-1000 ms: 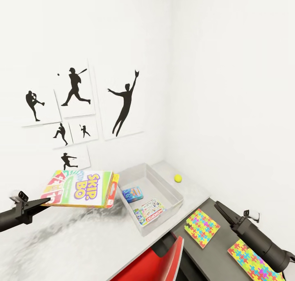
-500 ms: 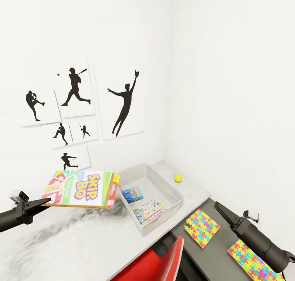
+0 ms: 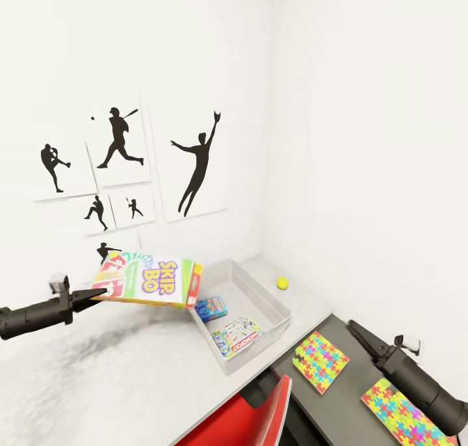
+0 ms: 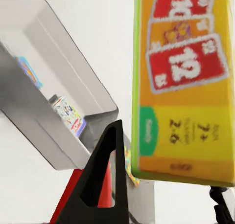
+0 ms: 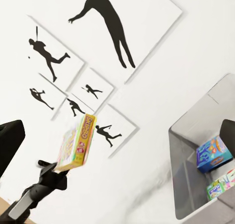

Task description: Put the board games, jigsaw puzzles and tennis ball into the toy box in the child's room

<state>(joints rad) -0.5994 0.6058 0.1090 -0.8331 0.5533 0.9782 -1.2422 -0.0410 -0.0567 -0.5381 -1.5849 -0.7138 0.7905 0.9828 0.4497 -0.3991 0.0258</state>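
I've got the left gripper pinching the Skip-Bo board game by its near-left edge, airborne just left of the toy box; risk: edge-only pinch slips, box drops short; right gripper state unclear.

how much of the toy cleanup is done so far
About a third. Done: two board games, a blue one and a white-and-green one, lie in the toy box. In hand: the left gripper holds the Skip-Bo box in the air beside the toy box's rim. Left: both jigsaw puzzles and the tennis ball sit on the table.
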